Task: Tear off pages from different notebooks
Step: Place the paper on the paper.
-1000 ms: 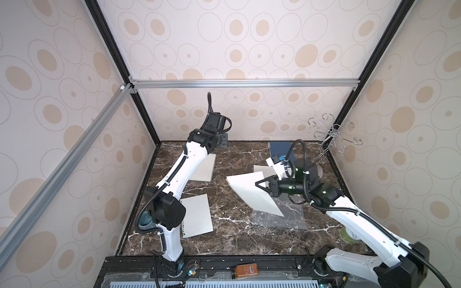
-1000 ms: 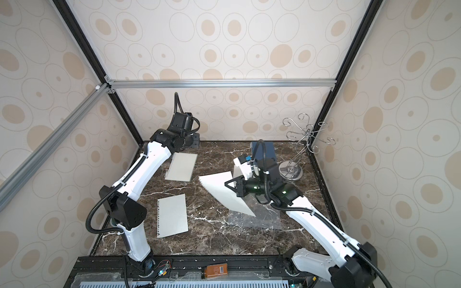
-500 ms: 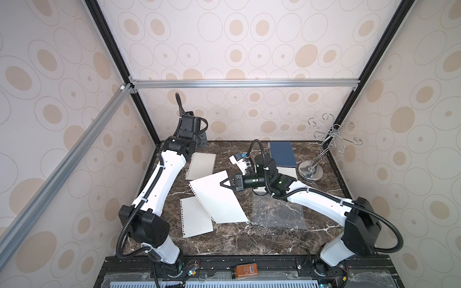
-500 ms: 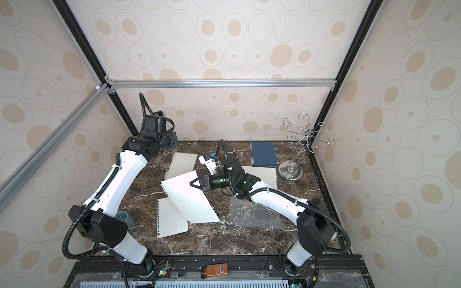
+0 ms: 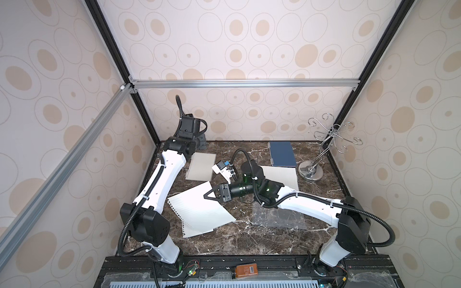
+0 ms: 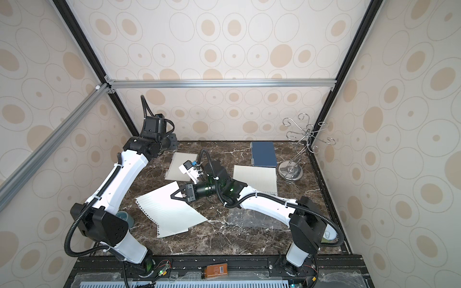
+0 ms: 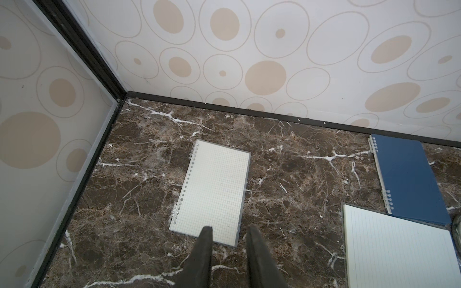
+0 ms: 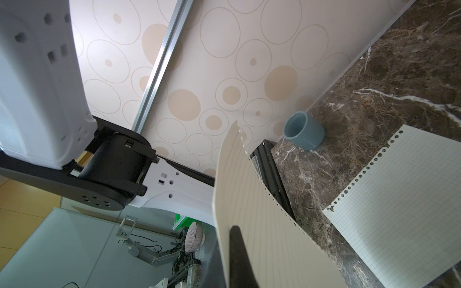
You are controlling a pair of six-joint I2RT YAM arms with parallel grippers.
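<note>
My right gripper (image 5: 207, 196) is shut on a lined page (image 5: 199, 208), pinching its right edge over the left half of the table. In the right wrist view one dark finger (image 8: 239, 256) presses that page (image 8: 262, 219); the other is hidden behind it. A grid page (image 5: 197, 230) lies flat partly beneath it. The small notebook (image 7: 212, 192) lies at the back left, the dark-blue notebook (image 5: 282, 154) at the back right, the larger lined notebook (image 5: 284, 175) in front of it. My left gripper (image 7: 229, 228) hovers open and empty above the small notebook's near edge.
A chrome hook stand (image 5: 310, 172) stands at the back right. A clear plastic sheet (image 5: 278, 219) lies flat under my right forearm. A blue-grey cup (image 6: 124, 217) sits by the left wall, behind my left arm's base. Walls close in three sides.
My right arm has swung left with the lined page, bringing it down over the grid page. My left arm has drawn back toward the back left corner.
</note>
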